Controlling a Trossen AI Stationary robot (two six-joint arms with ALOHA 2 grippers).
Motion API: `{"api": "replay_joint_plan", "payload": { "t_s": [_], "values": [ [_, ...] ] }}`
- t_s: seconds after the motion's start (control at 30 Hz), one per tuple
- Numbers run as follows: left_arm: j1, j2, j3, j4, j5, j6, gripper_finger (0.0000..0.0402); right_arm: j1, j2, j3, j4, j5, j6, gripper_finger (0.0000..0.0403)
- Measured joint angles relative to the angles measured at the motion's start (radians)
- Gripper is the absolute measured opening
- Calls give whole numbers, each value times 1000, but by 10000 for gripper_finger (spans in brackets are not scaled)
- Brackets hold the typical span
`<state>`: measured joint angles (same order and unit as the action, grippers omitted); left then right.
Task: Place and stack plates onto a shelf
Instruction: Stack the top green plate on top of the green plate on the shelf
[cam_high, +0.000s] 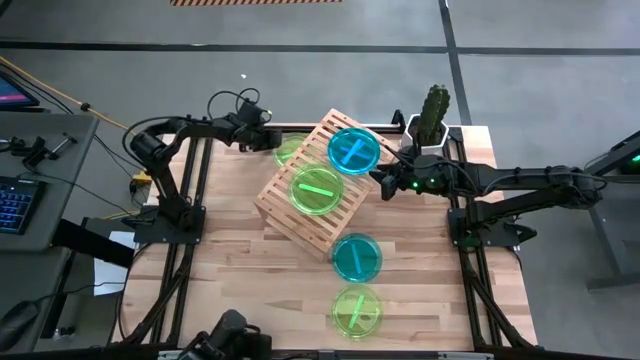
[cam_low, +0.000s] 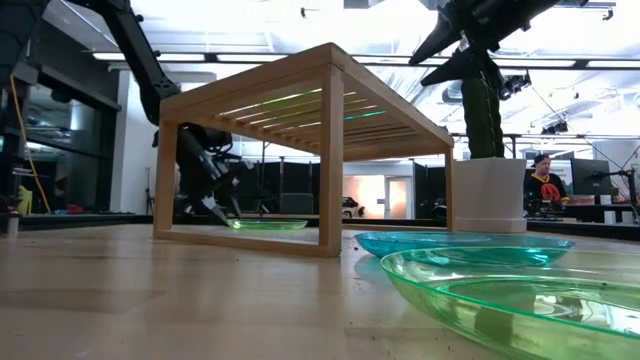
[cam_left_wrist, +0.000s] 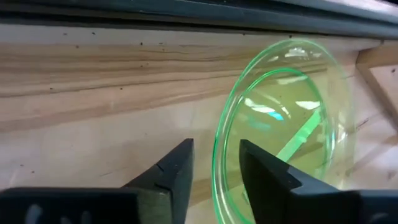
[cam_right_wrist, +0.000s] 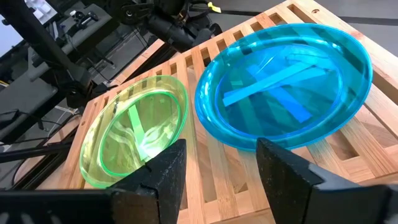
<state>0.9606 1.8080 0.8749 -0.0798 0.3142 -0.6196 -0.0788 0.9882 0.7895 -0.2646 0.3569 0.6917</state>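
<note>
The wooden slatted shelf stands mid-table. Two stacked teal plates and a lime-green plate lie on its top. Another green plate lies on the table at the shelf's far left corner, partly under it. My left gripper is open at this plate. One finger stands inside its rim and one outside, with a gap on both sides. My right gripper is open just short of the teal plates' near rim. A teal plate and a green plate lie on the table near the front.
A cactus in a white pot stands at the far right, close behind my right arm. The table's black frame rails run along both sides. In the low view, the shelf's legs stand around the green plate.
</note>
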Motion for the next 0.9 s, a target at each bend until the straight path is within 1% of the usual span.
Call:
{"api": "replay_joint_plan", "payload": {
  "t_s": [0.07, 0.2, 0.23, 0.37, 0.47, 0.57, 0.8, 0.9],
  "values": [
    [-13, 0, 0, -4, -9, 13, 94, 0, 0, 0, 0, 0, 0, 177],
    [-48, 3, -3, -8, -11, 44, 20, 0, 0, 0, 0, 0, -5, 177],
    [-54, 3, -3, -9, -9, 45, 10, 0, 0, 0, 0, 0, -12, 177],
    [-57, -8, -4, -15, -5, 45, 3, 0, 0, 0, 0, -1, -19, 177],
    [-30, -66, -5, -18, -11, 45, 1, 0, 0, 0, 0, -1, -19, 177],
    [8, -148, -5, -32, -60, 47, 1, 0, 0, 0, 0, -1, -19, 177],
    [70, -370, -4, -71, -59, 29, 1, 0, 0, 0, 0, -1, -45, 177],
    [73, -484, -4, -76, -98, 19, 0, 0, 0, 0, 0, -2, -45, 177]
  ]
}}
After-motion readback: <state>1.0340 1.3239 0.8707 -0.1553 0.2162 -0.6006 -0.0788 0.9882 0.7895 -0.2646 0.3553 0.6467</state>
